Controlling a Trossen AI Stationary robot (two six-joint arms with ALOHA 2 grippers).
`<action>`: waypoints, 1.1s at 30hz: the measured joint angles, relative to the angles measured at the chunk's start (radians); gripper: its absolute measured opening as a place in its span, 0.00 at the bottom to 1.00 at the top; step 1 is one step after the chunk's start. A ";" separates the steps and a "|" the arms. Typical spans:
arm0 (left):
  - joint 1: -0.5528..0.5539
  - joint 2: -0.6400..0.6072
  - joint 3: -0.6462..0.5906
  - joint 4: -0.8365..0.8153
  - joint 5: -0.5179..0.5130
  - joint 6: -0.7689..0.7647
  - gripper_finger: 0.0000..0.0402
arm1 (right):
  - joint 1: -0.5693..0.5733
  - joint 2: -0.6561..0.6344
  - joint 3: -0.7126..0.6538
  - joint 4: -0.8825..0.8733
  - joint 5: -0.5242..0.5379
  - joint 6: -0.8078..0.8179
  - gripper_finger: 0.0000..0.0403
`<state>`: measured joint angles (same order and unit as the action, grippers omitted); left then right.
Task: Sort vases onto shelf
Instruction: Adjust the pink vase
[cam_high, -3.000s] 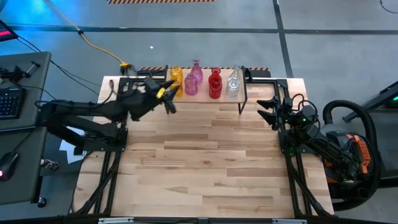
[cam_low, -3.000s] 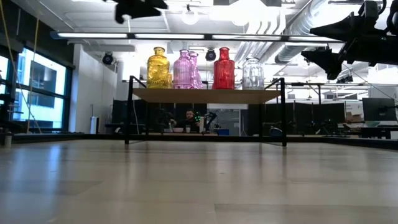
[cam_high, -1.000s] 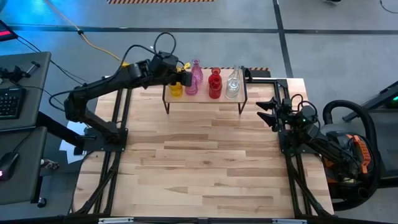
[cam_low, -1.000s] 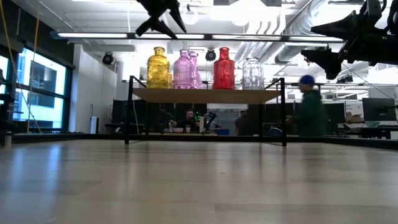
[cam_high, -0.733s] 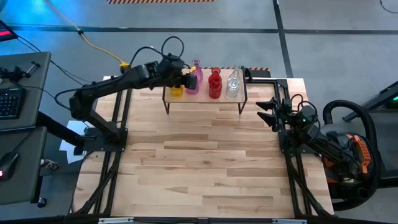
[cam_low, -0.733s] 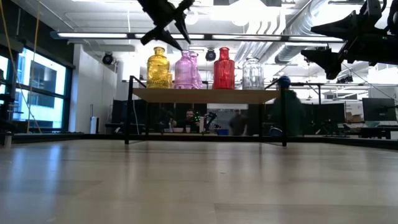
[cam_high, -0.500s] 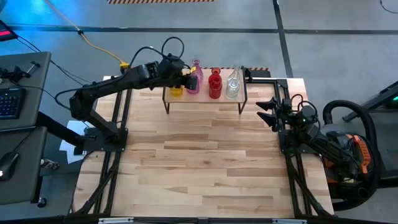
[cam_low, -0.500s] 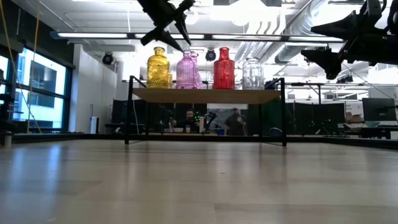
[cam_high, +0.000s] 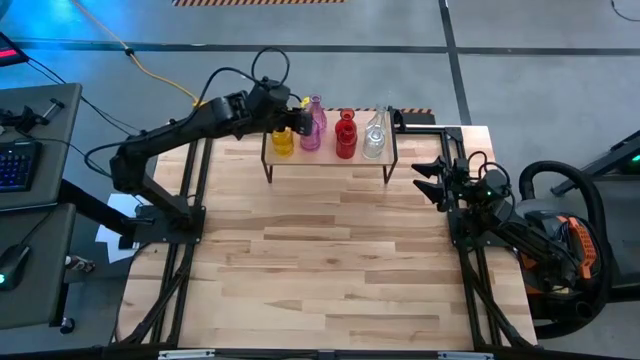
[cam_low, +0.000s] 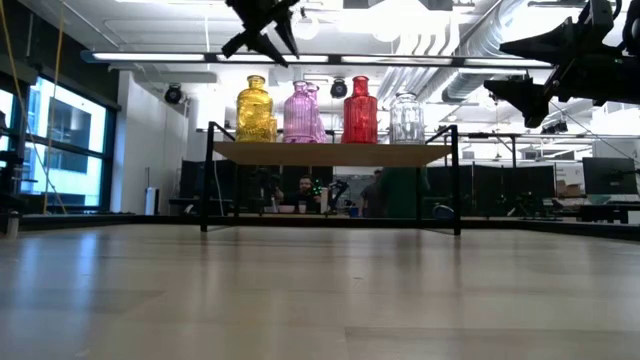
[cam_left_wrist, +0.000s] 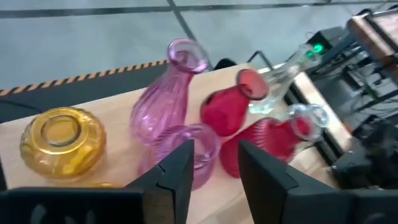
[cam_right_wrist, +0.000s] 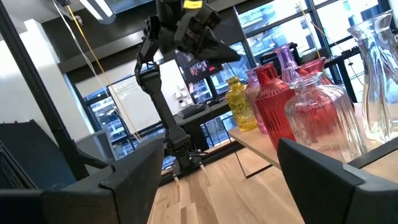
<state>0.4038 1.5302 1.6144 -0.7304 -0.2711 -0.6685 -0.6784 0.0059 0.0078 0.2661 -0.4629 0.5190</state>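
Note:
The shelf (cam_high: 330, 157) stands at the table's far edge on thin black legs, its wood top (cam_low: 330, 152) carrying the vases upright on their bases: yellow (cam_high: 283, 142), pink (cam_high: 312, 128), red (cam_high: 346, 136) and clear (cam_high: 374, 138). The left wrist view shows them two deep: yellow (cam_left_wrist: 62, 140), pink (cam_left_wrist: 169, 93), red (cam_left_wrist: 233, 106), clear (cam_left_wrist: 311, 117). My left gripper (cam_high: 297, 118) hovers mostly closed above the shelf's left end (cam_low: 262, 38), over the yellow and pink vases, nothing between its fingers (cam_left_wrist: 214, 168). My right gripper (cam_high: 432, 180) waits open at the table's right edge.
The wooden table (cam_high: 320, 270) lies bare in front of the shelf. A desk with a keyboard (cam_high: 15, 165) stands left of the table and a yellow cable (cam_high: 160, 75) runs across the floor behind. People (cam_low: 385, 195) show in the room beyond the shelf.
My left gripper went a little right and down over the pink vases, then drew back up and toward the left, holding nothing. The vases have stayed in place. A person walked from right to left behind the shelf.

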 joint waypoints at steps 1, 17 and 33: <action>0.004 0.003 0.000 -0.008 0.003 0.000 0.28 | 0.000 0.000 0.000 0.000 0.000 0.000 0.75; 0.025 0.028 0.000 -0.023 0.017 0.035 0.16 | 0.000 0.000 0.000 0.000 -0.004 0.024 0.75; 0.025 0.028 0.000 -0.055 -0.059 0.052 0.00 | 0.000 0.000 0.000 0.000 -0.004 0.024 0.75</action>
<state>0.4286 1.5581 1.6142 -0.7849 -0.3300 -0.6163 -0.6783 0.0063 0.0078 0.2661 -0.4671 0.5426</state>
